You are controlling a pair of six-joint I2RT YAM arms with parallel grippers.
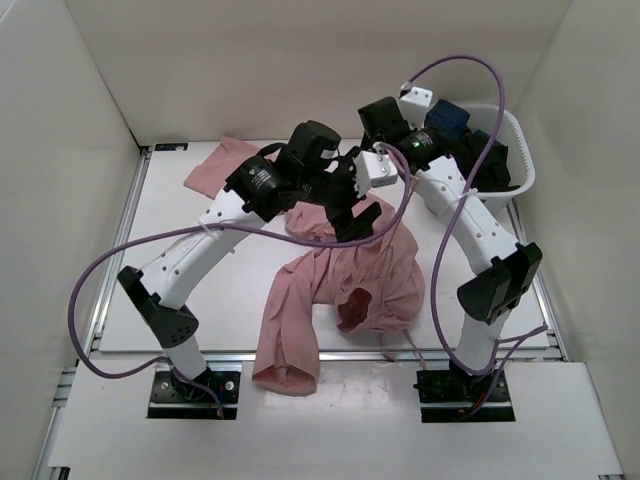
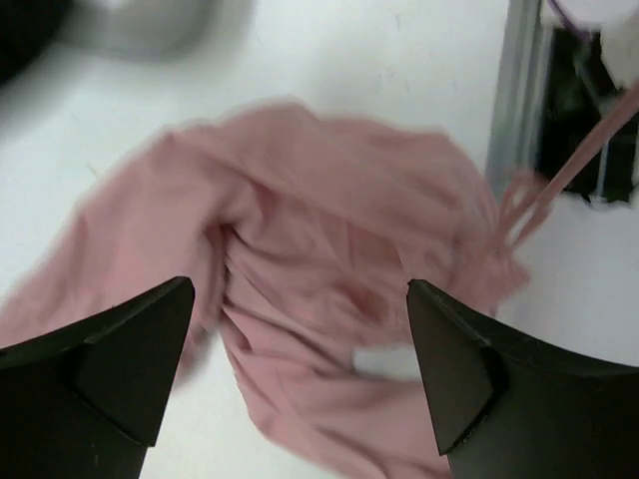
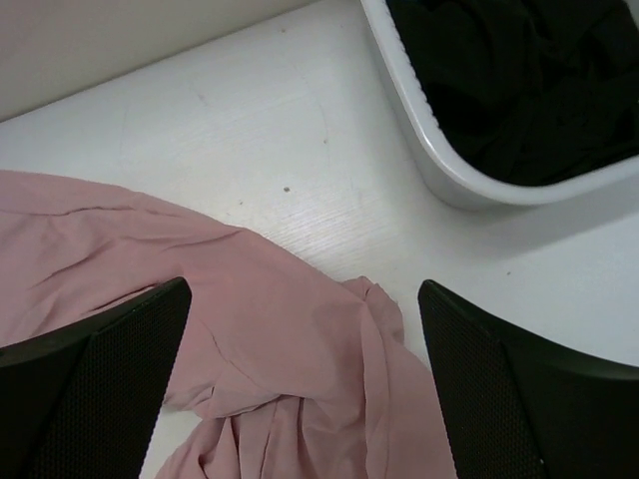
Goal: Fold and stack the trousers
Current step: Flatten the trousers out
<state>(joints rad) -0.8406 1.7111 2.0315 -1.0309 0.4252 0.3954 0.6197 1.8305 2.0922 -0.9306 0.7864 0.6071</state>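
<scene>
Looking down on the white table [image 1: 165, 205], boxed in by plain white walls [image 1: 60, 120], I see the pink trousers [image 1: 340, 280] crumpled mid-table, one leg trailing to the near edge. A white basket [image 1: 522, 160] of dark clothes [image 3: 519, 80] sits far right. My left gripper [image 2: 300, 299] and right gripper [image 3: 305, 294] hang above the fabric, both spread wide.
</scene>
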